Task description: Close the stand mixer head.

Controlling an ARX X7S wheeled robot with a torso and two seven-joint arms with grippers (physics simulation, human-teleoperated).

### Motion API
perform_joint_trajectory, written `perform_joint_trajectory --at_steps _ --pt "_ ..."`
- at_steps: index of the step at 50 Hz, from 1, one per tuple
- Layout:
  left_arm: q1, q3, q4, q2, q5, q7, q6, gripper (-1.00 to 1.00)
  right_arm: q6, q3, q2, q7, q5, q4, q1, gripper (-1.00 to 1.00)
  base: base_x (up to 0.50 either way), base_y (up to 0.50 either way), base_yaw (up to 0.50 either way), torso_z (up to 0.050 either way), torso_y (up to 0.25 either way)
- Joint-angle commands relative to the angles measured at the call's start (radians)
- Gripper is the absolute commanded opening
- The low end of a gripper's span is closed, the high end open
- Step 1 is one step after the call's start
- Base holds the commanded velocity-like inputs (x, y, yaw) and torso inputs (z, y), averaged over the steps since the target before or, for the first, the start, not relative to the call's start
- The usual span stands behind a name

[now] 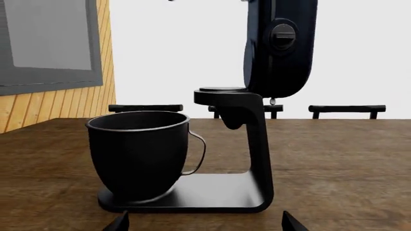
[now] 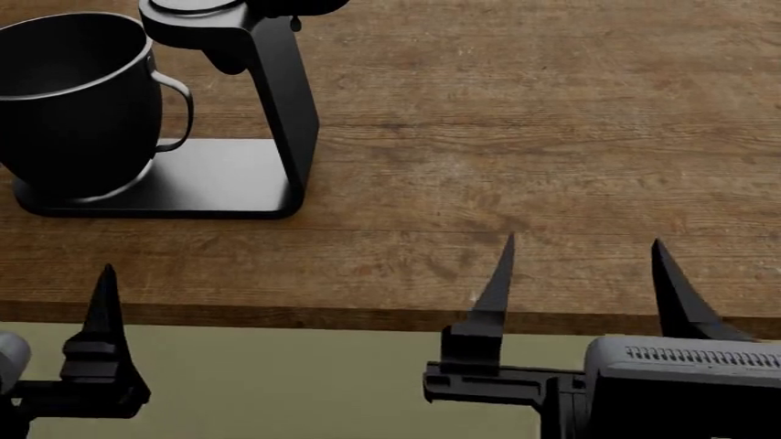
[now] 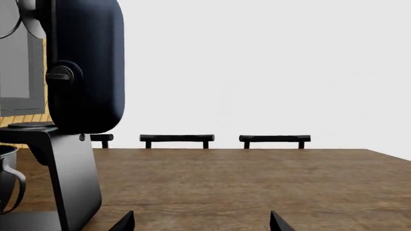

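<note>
The stand mixer head (image 1: 280,48) is a rounded matte-black block tilted up, standing nearly vertical above the mixer's neck (image 1: 257,144), with a knob (image 1: 282,34) on its end face. It also shows in the right wrist view (image 3: 86,67). In the head view only its lower tip (image 2: 293,7) shows at the top edge. A dark metal bowl (image 1: 138,151) with a handle sits on the mixer base (image 2: 196,187). My left gripper (image 1: 204,224) is open and empty, in front of the base. My right gripper (image 2: 583,283) is open and empty, over the table's front edge, right of the mixer.
The mixer stands on a wooden table (image 2: 525,137). Black chair backs (image 3: 176,139) line the table's far edge. A wood-panelled wall with a grey window (image 1: 48,43) stands to the left of the mixer.
</note>
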Motion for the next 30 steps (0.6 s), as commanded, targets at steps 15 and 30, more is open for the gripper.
perform_joint_trajectory --at_steps 15,30 --pt "-0.217 -0.069 0.236 -0.381 -0.754 -0.569 -0.178 1.00 -0.011 -0.297 0.551 0.698 0.748 -0.180 0.317 1.00 0.00 0.00 0.00 0.000 0.000" --pt "-0.312 0.043 0.243 -0.589 -0.969 -0.791 -0.009 1.00 0.007 -0.306 0.593 0.802 0.857 -0.242 0.425 1.00 0.22 0.00 0.00 0.000 0.000"
